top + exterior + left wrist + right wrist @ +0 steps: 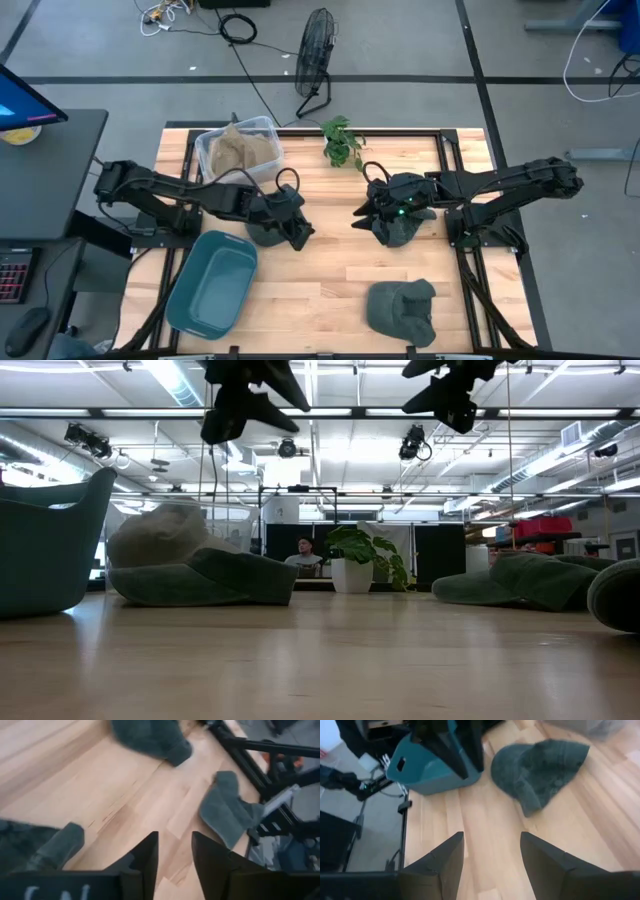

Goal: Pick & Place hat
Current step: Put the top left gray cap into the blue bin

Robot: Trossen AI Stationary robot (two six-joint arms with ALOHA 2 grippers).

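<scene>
three dark green hats lie on the wooden table (330, 200): one hat (266, 232) just under the left gripper (298, 232) near the table's middle-left, a second hat (402, 228) beneath the right gripper (362, 210) toward the right, and a third hat (404, 308) alone near the front edge, well apart from both arms. the left gripper hovers above the table with its fingers (145, 857) parted and nothing between them, the first hat lying flat on the wood beside it. the right gripper hangs above the boards too, fingers (445, 857) spread wide and empty. a teal bin (212, 284) stands at the front left, just beside the first hat. a clear plastic container (238, 150) holding tan fabric sits at the back left, and a small potted plant (343, 140) stands at the back edge near the middle. in the low view a person (306, 556) shows far behind the table.
</scene>
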